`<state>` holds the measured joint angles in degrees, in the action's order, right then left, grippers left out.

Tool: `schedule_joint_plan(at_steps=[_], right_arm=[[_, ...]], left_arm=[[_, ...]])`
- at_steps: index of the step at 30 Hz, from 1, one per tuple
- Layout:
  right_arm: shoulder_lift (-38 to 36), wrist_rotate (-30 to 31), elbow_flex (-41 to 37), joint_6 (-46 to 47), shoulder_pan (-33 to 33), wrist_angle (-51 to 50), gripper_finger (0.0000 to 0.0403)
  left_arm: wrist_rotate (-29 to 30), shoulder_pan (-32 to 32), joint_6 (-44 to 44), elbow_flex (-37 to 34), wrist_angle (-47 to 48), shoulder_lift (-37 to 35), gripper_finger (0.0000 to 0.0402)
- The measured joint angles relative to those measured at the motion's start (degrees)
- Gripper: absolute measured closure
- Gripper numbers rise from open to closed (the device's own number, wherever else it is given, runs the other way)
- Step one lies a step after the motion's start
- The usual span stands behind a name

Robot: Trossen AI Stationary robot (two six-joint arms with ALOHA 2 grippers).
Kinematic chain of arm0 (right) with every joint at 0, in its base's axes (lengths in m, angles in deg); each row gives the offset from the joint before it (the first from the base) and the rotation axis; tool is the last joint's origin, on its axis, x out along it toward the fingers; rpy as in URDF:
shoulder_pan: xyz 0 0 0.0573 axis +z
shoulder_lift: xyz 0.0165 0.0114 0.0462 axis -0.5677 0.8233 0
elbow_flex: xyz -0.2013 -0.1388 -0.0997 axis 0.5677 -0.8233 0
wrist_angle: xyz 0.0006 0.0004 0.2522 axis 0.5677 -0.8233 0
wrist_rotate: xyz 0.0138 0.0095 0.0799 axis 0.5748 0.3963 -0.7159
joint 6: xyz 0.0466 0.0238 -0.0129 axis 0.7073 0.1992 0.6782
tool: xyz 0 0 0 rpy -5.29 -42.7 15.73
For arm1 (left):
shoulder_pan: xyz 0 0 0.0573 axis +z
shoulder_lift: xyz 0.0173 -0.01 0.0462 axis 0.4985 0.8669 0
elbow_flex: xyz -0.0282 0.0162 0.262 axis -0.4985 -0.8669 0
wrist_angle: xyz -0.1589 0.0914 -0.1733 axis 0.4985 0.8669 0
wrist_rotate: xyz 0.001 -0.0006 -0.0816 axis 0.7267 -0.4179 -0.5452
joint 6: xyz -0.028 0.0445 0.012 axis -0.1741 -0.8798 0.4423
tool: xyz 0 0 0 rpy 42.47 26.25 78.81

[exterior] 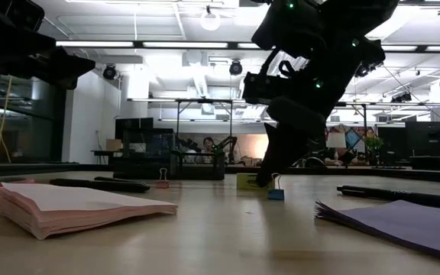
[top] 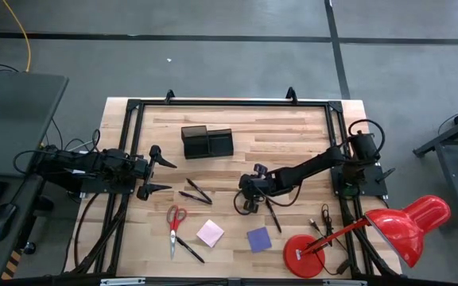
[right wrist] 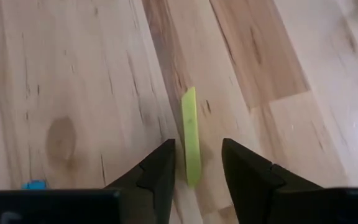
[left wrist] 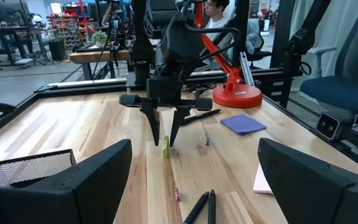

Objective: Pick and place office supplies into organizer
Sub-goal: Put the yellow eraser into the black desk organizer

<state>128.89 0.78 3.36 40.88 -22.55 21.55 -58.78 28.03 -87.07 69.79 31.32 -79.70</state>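
- While the left end effector (top: 159, 169) is waiting with its fingers spread wide at the tabletop's (top: 293, 135) left side, the right end effector (right wrist: 197, 165) is pointing down at mid-table, fingers partly spread on either side of a thin yellow-green piece (right wrist: 190, 134) standing on edge; whether they are touching it cannot be told.
- The organizer (top: 207, 142) is sitting toward the far edge, well apart from both end effectors; its two compartments are looking dark from above, and their contents cannot be told.
- The scissors (top: 174, 225) are lying near the front left, with a pen (top: 189, 249) just beside them.
- Two more pens (top: 196, 193) are lying between the end effectors.
- The pink pad (top: 210, 233) and the purple pad (top: 259, 239) are lying flat near the front edge, apart from each other.
- A small blue clip (exterior: 275, 192) is lying near the yellow-green piece.
- The red lamp (top: 372, 232) is standing at the front right.
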Motion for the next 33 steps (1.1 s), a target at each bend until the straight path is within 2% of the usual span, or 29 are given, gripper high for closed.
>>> schedule_joint_plan(at_steps=[14, 20, 28, 33], right_arm=[[0.34, -0.21, 0.00, -0.50, -0.02, 1.28, 0.0394], [0.34, 0.22, 0.00, -1.87, -0.04, 4.21, 0.0376], [0.34, 0.34, 0.00, -6.93, -1.57, 11.17, 0.0397], [0.34, -0.04, 0.00, -10.70, -3.73, 15.37, 0.0384]], left_arm=[[0.00, -0.01, 0.02, 0.00, 0.00, 0.02, 0.0066], [0.00, -0.02, -0.02, 0.00, -0.01, 0.02, 0.0066], [0.00, -0.01, -0.09, 0.00, -0.02, 0.02, 0.0066], [0.00, -0.02, -0.18, 0.00, -0.02, 0.02, 0.0066]])
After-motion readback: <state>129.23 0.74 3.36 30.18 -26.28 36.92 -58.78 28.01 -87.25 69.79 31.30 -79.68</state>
